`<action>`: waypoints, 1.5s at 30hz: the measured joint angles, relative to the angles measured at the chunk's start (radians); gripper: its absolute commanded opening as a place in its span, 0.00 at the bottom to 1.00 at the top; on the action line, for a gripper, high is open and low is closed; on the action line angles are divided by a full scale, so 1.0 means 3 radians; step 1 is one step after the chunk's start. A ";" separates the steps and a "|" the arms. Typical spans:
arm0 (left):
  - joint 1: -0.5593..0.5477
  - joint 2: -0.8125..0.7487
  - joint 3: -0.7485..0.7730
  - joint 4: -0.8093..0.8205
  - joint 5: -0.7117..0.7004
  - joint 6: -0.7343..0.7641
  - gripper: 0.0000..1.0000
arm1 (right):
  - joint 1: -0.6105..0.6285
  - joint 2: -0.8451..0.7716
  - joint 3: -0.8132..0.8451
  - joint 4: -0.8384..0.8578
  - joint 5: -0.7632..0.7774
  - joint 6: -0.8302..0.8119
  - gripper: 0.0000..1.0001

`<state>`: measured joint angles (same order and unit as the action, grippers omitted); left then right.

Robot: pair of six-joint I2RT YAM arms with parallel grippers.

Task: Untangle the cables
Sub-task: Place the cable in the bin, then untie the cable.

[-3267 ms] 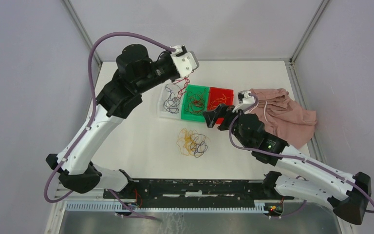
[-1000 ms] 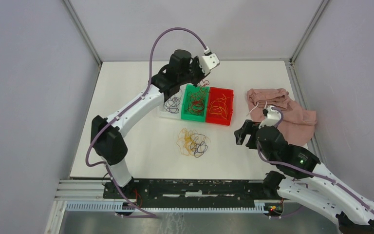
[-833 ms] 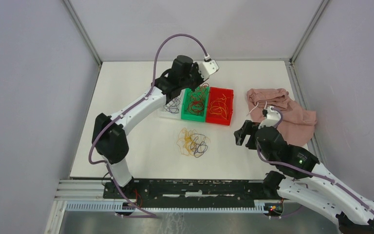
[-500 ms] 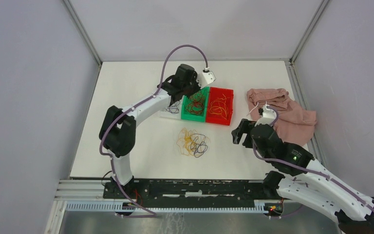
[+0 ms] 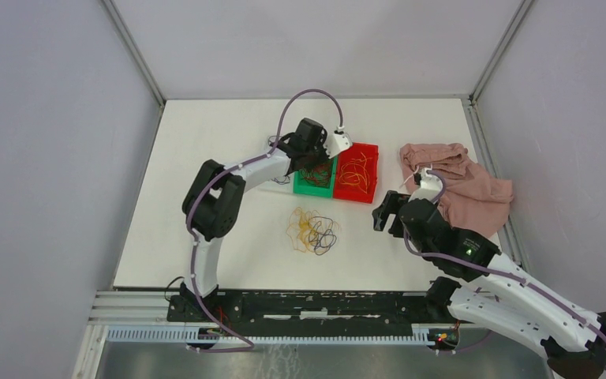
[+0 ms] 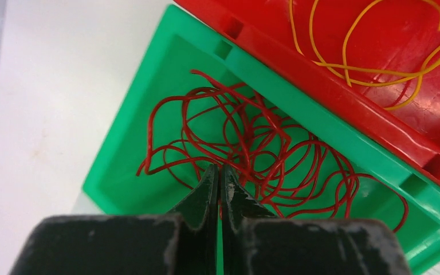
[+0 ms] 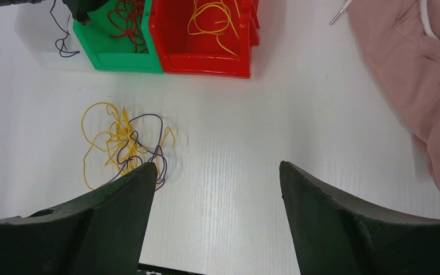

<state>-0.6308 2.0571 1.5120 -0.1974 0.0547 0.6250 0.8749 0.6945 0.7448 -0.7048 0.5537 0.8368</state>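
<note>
A loose clump of yellow and dark purple cables point(image 5: 312, 230) lies on the white table and also shows in the right wrist view point(image 7: 123, 146). Dark red cables point(image 6: 263, 143) fill the green bin point(image 6: 143, 114). Yellow cables point(image 6: 366, 69) lie in the red bin point(image 6: 332, 86). My left gripper point(image 6: 219, 169) is low inside the green bin point(image 5: 309, 189); its jaws are pressed together, with a strand of red cable pinched between them. My right gripper point(image 7: 217, 166) is open and empty, above bare table to the right of the clump.
A clear bin point(image 7: 40, 34) with a few purple cables stands left of the green bin. A pink cloth point(image 5: 461, 185) with a white drawstring lies at the right, close behind my right arm. The enclosure walls surround the table.
My left gripper has come down into the green bin with the red cable. My right arm has pulled back from the bins toward the near right.
</note>
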 measured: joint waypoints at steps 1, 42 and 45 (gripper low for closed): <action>0.0000 0.0045 0.0000 0.0013 0.0004 -0.0009 0.04 | 0.0000 -0.0006 -0.0014 0.0005 0.0003 0.0003 0.85; 0.0871 -0.1840 0.0008 -0.2523 0.1526 -0.0094 0.90 | -0.0023 0.1972 0.0019 0.1396 -0.1204 -0.0454 0.67; 0.0827 -0.2135 -0.0572 -0.2447 0.1680 -0.0098 0.81 | -0.0023 0.2051 0.0019 0.1498 -0.1266 -0.0477 0.66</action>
<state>-0.3828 1.4166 1.3403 -0.9314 0.5587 0.5957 0.8680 1.3098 0.7506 -0.2554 0.1738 0.6937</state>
